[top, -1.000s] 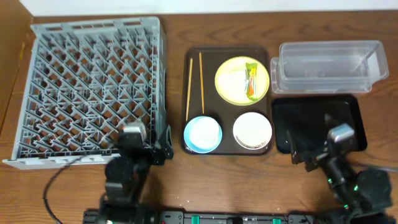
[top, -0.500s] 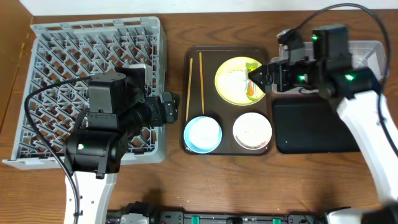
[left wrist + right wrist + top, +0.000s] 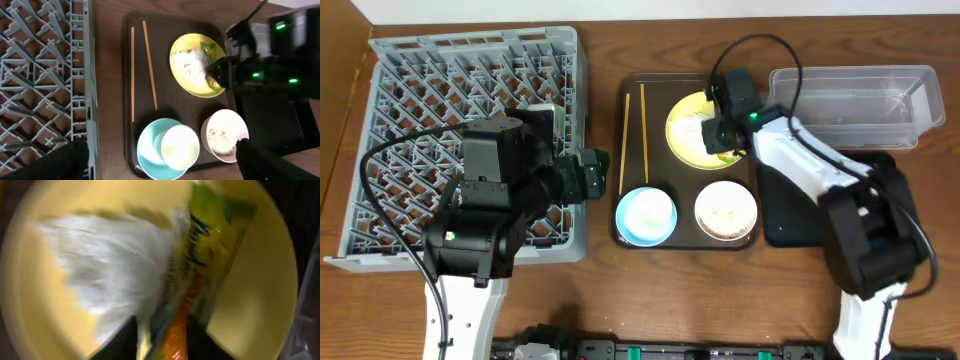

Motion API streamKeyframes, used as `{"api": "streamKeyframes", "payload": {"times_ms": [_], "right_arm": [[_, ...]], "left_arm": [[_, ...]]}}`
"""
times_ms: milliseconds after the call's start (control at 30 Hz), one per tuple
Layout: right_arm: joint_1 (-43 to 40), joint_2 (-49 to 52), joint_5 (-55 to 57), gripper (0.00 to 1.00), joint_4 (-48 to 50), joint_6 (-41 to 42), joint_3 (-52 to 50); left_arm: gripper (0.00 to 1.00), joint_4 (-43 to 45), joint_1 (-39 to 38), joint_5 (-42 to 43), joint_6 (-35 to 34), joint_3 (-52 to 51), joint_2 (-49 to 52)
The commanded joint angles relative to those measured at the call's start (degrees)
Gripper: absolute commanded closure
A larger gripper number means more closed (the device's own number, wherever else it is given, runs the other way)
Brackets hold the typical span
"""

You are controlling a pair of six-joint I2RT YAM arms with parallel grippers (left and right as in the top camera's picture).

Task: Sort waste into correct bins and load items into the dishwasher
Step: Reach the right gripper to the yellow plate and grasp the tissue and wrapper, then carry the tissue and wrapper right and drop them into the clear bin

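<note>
The right gripper (image 3: 724,132) is no longer parked at 5 o'clock on the table (image 3: 650,285) — it comes in past the clear tub (image 3: 850,95) and now hangs low over the 3 o'clock side of the yellow plate (image 3: 676,138), covering the snack wrapper (image 3: 212,265) from above. The left gripper (image 3: 592,172) is up from 7 o'clock too, now over the 4 o'clock corner of the dish rack (image 3: 430,90).

You see the grey rack (image 3: 430,90) at upper left of the overhead frame, the clear tub (image 3: 850,100) at upper right, the black tray (image 3: 783,212) just below it. At centre the yellow plate (image 3: 682,130) carries the crumpled tissue (image 3: 110,265) and green-and-orange wrapper (image 3: 215,255), two chopsticks (image 3: 625,140) parallel on its left; lower down, the blue bowl (image 3: 646,215) holds the white cup (image 3: 180,147), the white bowl (image 3: 727,210) rice scraps (image 3: 219,140).
</note>
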Motion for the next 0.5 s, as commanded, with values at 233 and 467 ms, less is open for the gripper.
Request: {"api": "streamKeyframes", "payload": {"times_ms": [233,467], "right_arm": [[-0.66,-9.97,0.13,0.99,-3.02,3.89,1.11],[-9.35,-20.35,10.38,0.99,-4.61,10.49,1.05]], "left_arm": [[0.05,0.0,0.24,0.72,0.35,1.05,-0.07],[0.05,0.0,0.24,0.72,0.35,1.05,-0.07]]}}
